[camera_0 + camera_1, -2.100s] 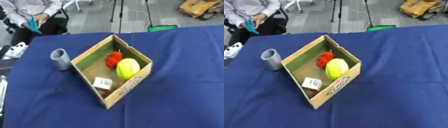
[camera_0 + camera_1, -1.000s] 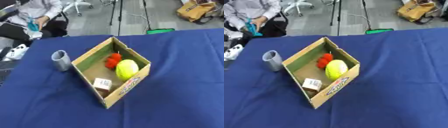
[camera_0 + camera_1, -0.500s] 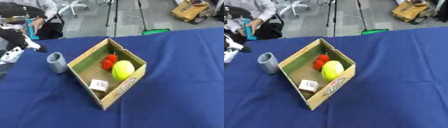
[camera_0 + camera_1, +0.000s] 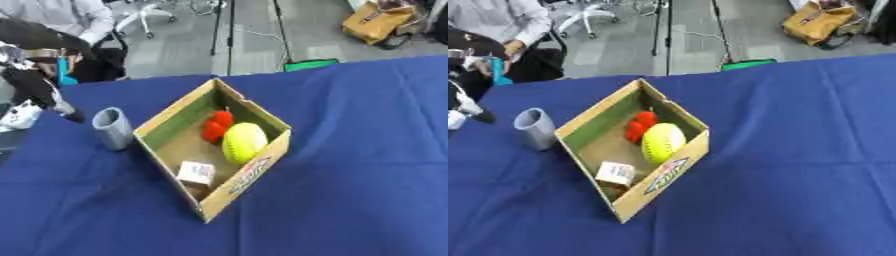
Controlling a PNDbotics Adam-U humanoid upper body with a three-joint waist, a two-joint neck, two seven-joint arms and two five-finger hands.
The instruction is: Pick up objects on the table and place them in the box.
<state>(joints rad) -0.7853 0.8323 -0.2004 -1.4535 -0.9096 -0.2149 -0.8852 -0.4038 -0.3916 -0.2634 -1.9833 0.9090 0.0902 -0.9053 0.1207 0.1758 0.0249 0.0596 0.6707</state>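
An open cardboard box (image 4: 255, 165) sits askew in the middle of the blue table. In it lie a yellow ball (image 4: 243, 142), a red object (image 4: 215, 125) and a small white carton (image 4: 196, 173). Just left of the box a grey cup (image 4: 112, 128) stands upright on the cloth. My left hand (image 4: 40, 88), black with pale parts, reaches in from the upper left and hovers a little up and left of the cup, apart from it and holding nothing that I can see. My right hand does not show.
A white object (image 4: 19, 117) lies at the table's left edge, below my left hand. A seated person (image 4: 502, 20) is beyond the far left corner. Bare blue cloth (image 4: 367, 150) stretches to the right of the box and in front of it.
My left arm has come into view from the upper left and moved down towards the grey cup. The camera has shifted a little; the box and its contents stay put.
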